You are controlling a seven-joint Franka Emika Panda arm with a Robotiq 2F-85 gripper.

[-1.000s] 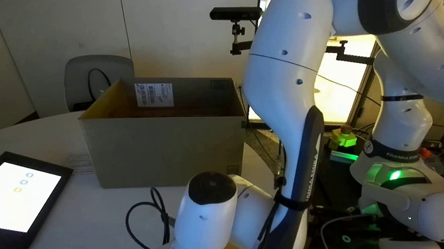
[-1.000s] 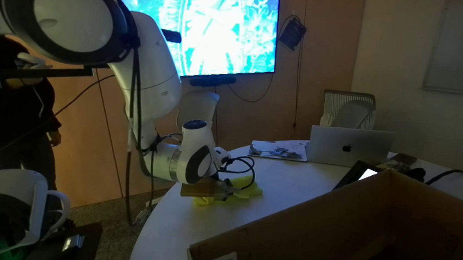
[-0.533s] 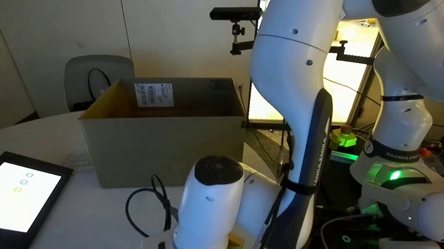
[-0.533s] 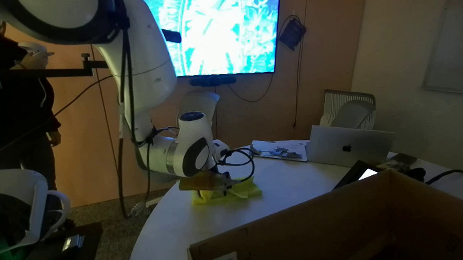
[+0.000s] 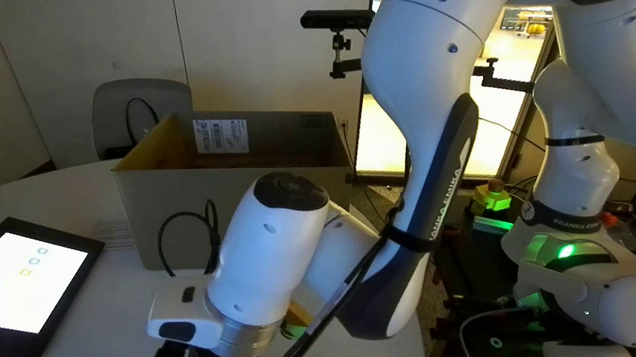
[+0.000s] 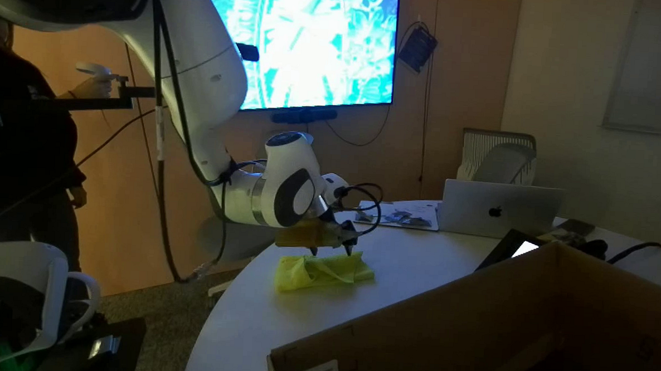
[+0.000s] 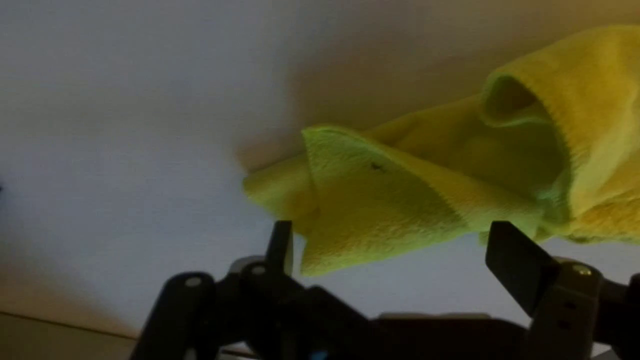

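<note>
Hovering above the tabletop: one black two-fingered gripper (image 6: 332, 252), fingers spread wide, nothing held, tips apparently just clear of what lies below. Beneath: one bright yellow, plush fabric cloth (image 7: 380, 215), rumpled and loosely folded, on a white, smooth, round table (image 6: 246, 327), near the curved edge on the arm's side; a corner shows. Possible faults, by judgement: in the wrist view most of the cloth sits to one side of the line between the fingertips, so a pinch here could catch only a margin and slip; loose folds could let one layer lift without the rest; a sideways nudge could push it over that edge. One slack, black cable loop (image 5: 214, 236) at the wrist, liable to snag on any rim brought close. Containers, one: a brown, rectangular cardboard box (image 5: 183, 191), lidless, standing apart from the cloth, near the same edge; white, oblong printed label (image 5: 220, 136) on an inner wall; floor in shadow, contents cannot be told.
</note>
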